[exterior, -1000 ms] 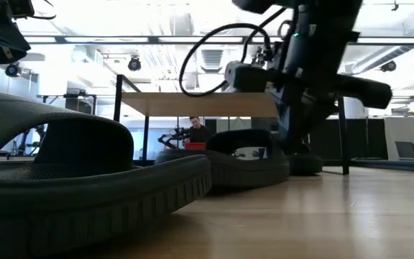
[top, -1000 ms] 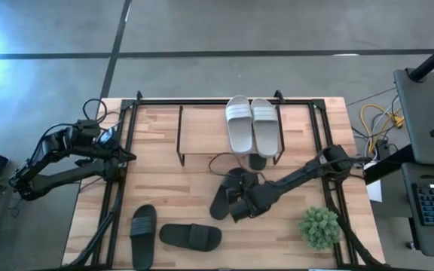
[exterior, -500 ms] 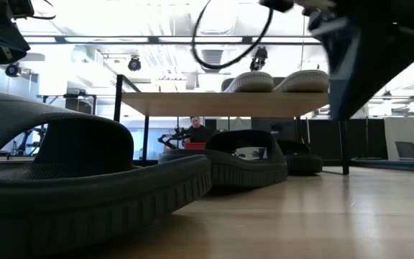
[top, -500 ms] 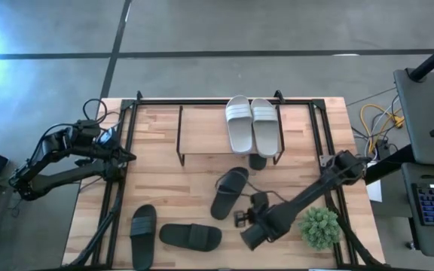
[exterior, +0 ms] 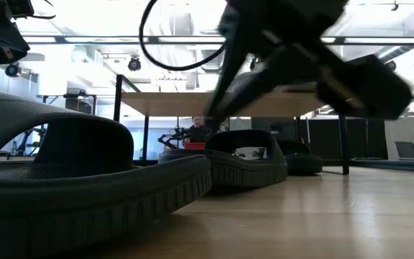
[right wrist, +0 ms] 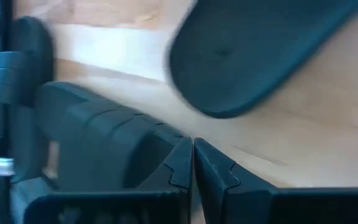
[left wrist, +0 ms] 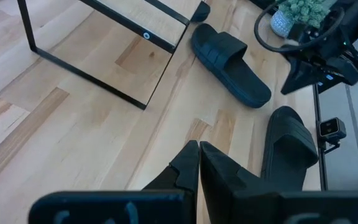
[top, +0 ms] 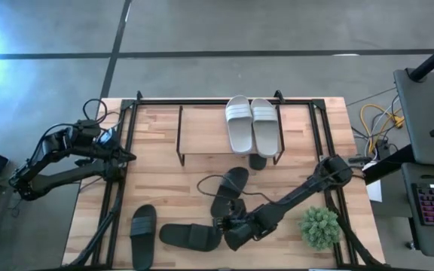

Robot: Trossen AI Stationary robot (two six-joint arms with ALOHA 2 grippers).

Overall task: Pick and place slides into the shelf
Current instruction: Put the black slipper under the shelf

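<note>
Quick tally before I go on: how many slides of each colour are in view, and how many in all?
White slides: 2, side by side on the shelf top.
Dark slides: 4: one under the shelf, three on the table.
Total: 6 slides.

light: bright, glare top-left high view | low + right wrist views motion-blurred
</note>
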